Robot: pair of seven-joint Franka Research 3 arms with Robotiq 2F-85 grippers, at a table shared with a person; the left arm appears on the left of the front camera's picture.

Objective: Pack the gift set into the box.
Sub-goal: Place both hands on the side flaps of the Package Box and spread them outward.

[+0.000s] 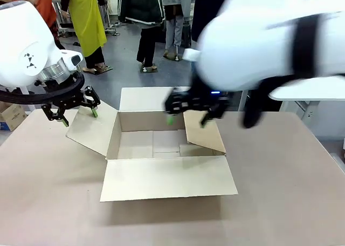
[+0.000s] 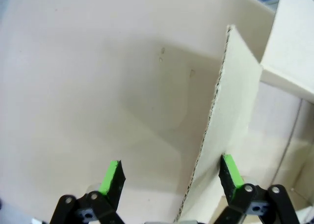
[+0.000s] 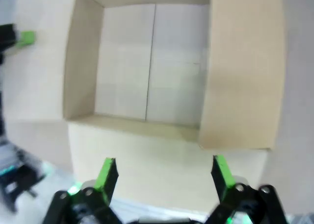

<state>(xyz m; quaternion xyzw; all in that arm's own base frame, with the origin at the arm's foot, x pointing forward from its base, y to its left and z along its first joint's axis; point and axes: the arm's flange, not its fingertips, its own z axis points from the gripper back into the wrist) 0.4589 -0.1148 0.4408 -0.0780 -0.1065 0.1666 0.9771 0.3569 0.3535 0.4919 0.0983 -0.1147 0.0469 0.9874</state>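
Front view: the open box (image 1: 156,121) sits mid-frame on the table (image 1: 280,203), with bare cardboard showing inside. The near flap lies flat and the left flap (image 1: 91,128) leans outward. At left, the left gripper (image 1: 80,116) hangs at that flap's outer edge, jaws wide apart and holding nothing. The right gripper (image 1: 188,117), blurred, hovers over the box's far right corner.

Left wrist view: the left gripper (image 2: 170,174) is spread wide, its green pads (image 2: 110,177) at bottom. The flap's (image 2: 235,96) corrugated edge rises between them, close to the right-hand pad. Whether they touch cannot be told.

Right wrist view: the right gripper (image 3: 164,174), fully open and empty, looks down into the box (image 3: 83,62), which fills the upper frame.
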